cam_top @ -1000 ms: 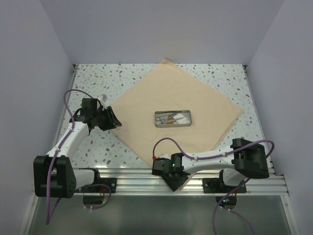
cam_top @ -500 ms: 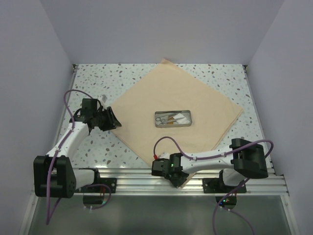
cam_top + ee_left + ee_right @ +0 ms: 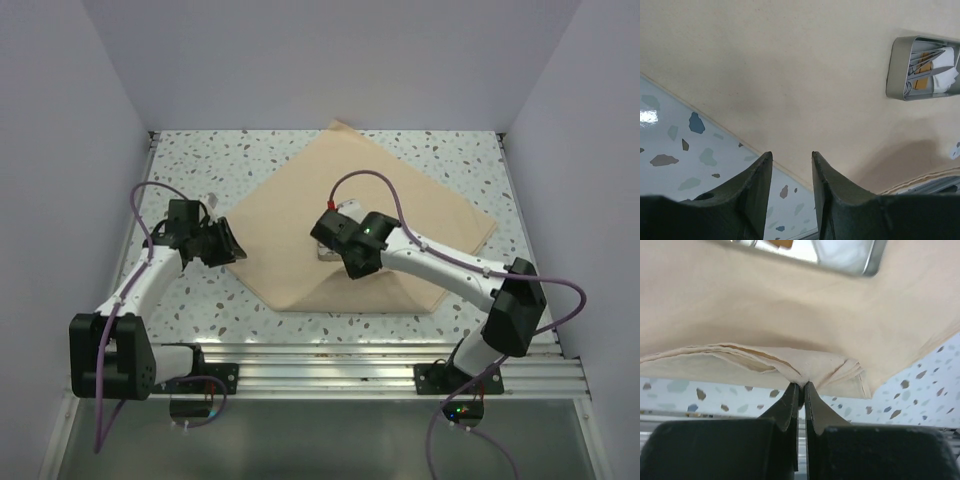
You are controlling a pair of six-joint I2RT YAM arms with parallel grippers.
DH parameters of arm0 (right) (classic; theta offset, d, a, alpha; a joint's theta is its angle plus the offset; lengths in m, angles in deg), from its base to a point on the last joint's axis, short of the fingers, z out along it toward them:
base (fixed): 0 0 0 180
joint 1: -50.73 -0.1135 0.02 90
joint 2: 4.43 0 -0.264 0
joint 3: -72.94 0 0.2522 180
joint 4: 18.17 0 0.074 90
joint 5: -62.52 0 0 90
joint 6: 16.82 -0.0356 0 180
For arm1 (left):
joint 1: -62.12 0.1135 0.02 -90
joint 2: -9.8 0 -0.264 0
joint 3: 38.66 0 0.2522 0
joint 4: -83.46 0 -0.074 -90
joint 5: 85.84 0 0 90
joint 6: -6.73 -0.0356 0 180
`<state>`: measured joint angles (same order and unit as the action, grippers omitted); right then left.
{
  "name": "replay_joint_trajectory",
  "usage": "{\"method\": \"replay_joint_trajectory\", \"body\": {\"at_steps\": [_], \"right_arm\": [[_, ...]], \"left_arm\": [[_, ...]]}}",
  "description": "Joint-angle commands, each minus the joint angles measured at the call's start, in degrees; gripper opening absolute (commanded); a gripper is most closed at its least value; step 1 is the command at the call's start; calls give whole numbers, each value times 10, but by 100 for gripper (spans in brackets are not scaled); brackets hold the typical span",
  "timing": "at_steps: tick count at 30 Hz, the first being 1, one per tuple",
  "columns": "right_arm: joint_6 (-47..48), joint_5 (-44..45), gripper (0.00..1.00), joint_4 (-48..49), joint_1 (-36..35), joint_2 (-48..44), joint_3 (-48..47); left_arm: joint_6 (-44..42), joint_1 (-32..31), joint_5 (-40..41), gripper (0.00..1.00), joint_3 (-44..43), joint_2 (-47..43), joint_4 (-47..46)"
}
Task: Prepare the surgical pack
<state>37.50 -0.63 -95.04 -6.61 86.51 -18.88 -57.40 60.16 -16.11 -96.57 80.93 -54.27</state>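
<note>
The desk (image 3: 180, 160) has a white surface speckled with grey, blue and brown flecks. Plain pale grey walls (image 3: 330, 60) enclose it at the back and on both sides. An aluminium rail (image 3: 300, 375) with lengthwise slots runs along its near edge.

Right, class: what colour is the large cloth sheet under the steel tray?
Plain tan-beige cloth sheet; best in the top external view.

bright even light, soft shadows, glare patch on table (image 3: 649, 116)
</note>
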Motion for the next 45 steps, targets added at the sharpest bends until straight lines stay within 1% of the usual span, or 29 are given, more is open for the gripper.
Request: {"method": "replay_joint_trajectory", "body": {"at_steps": [1, 5, 6, 8, 9, 10, 11, 12, 14, 15, 17, 20, 25, 30, 34, 39, 45], "right_arm": [[99, 67, 0, 19, 44, 39, -74], [144, 63, 0, 44, 105, 92, -159], [150, 59, 0, 52, 128, 117, -193], [170, 44, 0, 61, 145, 149, -238], [177, 43, 0, 59, 158, 165, -287], [190, 40, 0, 58, 163, 200, -313], [197, 37, 0, 57, 167, 216, -337], [207, 34, 0, 56, 176, 231, -384], [216, 24, 0, 48, 187, 281, -432], [222, 21, 0, 42, 196, 300, -481], [230, 19, 0, 32, 203, 339, -542], [242, 0, 0, 34, 224, 371, -585], [244, -30, 0, 54, 251, 398, -590], [245, -38, 0, 98, 263, 412, -561], [236, -54, 0, 101, 273, 446, -586], [241, -67, 0, 129, 275, 468, -590], [241, -59, 0, 141, 283, 491, -602]], "left_arm": [[-11, -3, 14, 41, -27, 11, 8], [-14, -2, 25, 41, -36, 16, 19], [-16, -2, 34, 41, -38, 18, 23], [-16, -2, 42, 40, -45, 25, 28], [-15, -2, 52, 40, -48, 27, 31], [-14, -1, 57, 40, -55, 30, 34], [-13, 3, 60, 40, -59, 33, 35], [-12, 5, 70, 40, -63, 36, 37], [-12, 11, 79, 40, -74, 41, 38], [-13, 13, 81, 40, -80, 48, 40], [-12, 17, 91, 39, -94, 58, 44], [-10, 19, 97, 40, -109, 69, 45], [1, 19, 97, 40, -119, 81, 37], [6, 19, 102, 40, -128, 95, 33], [6, 19, 113, 40, -133, 100, 33], [-5, 19, 140, 41, -153, 100, 43], [-3, 19, 154, 41, -165, 105, 48]]}}
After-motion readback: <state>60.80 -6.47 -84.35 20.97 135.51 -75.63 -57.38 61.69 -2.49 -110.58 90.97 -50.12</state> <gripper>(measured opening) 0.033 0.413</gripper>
